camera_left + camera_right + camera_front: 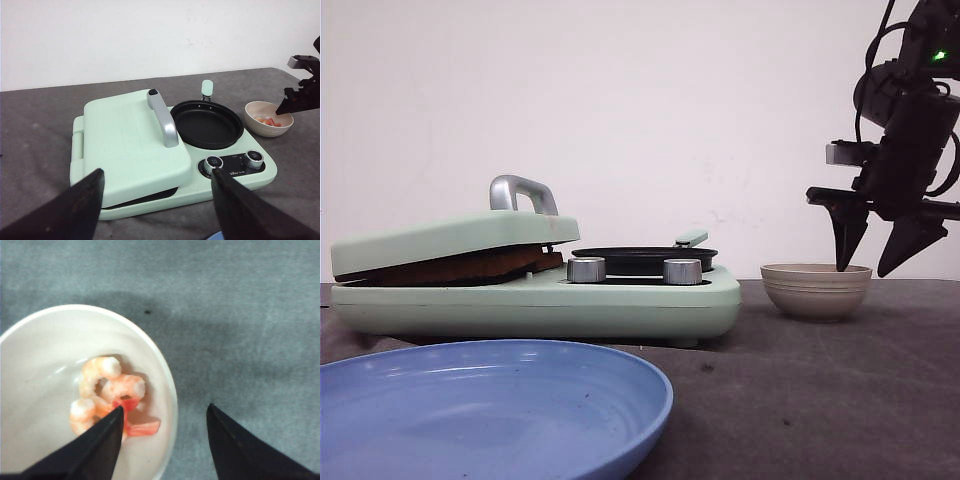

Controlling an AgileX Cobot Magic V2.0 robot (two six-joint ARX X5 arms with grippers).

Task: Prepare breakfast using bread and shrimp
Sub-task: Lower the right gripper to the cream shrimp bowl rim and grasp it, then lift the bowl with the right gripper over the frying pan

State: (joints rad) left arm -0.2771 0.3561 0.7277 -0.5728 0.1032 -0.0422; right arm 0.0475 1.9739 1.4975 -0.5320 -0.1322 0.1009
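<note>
Over at the far right, the right arm's black tool hangs spread wide with nothing in it, one fingertip dipping just inside the rim of a small beige ceramic bowl, the other outside it above the dark grey counter. In the right wrist view that inner fingertip sits right at a few curled pink-and-white shrimp lying in the bowl's bottom. The left arm's black tool is also spread wide and empty, hovering in front of a mint-green breakfast machine, well apart from it. That machine stands left of the bowl; its hinged lid with a silver handle is down over the griddle side, and a brown-edged slice of bread shows in the gap under the lid. Beside the lid sits a round black frying pan, empty, with two silver knobs in front. Nearest the front camera lies a blue plate.
</note>
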